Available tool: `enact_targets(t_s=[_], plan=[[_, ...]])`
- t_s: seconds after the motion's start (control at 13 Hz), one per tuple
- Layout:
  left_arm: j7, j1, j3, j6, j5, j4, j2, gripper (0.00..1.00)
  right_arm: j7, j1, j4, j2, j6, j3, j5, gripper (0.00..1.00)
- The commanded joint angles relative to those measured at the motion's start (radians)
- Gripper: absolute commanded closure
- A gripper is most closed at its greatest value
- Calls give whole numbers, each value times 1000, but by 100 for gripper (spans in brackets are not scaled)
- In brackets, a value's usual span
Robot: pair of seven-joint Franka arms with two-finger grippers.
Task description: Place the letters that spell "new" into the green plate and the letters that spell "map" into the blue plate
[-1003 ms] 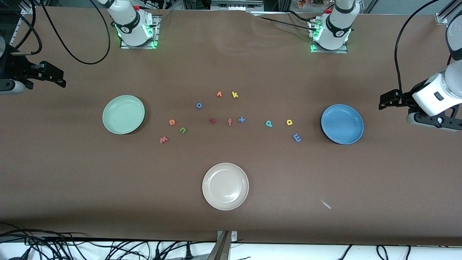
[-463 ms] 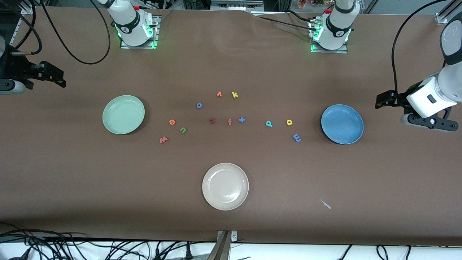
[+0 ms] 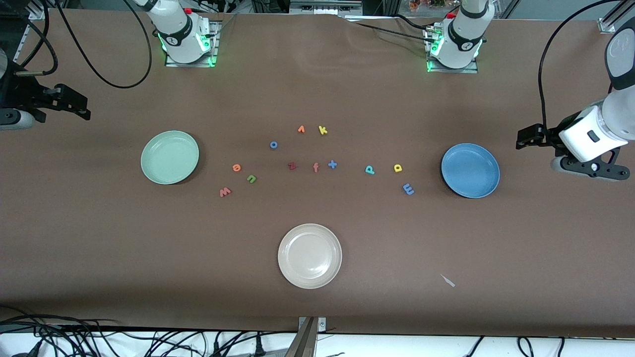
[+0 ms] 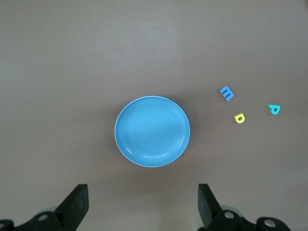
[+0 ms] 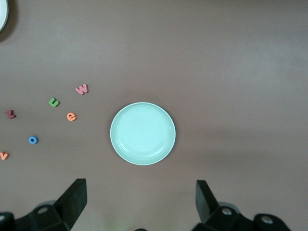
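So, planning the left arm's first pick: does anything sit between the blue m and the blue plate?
Nothing visible does. The blue m lies on bare table beside the blue plate, and the yellow a sits farther from the front camera, off that path.

lighting was even and diffuse from overhead. the brown worktop showed faint paler bands and no glare. the green plate and blue plate cast narrow soft shadows. focus was sharp throughout; green lamps glowed at both arm bases.
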Motion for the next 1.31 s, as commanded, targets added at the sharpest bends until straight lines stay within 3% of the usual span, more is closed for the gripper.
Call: enact_targets(t_s=[0.0,1.23], plan=[[21,5,2,-3,-31,-11,-7,0,3,-2,-3,-12,-9,4,-1,0],[2,-33,-7,5,-32,-31,3,0,6,-2,-5,-10,-23,-3,4,0]])
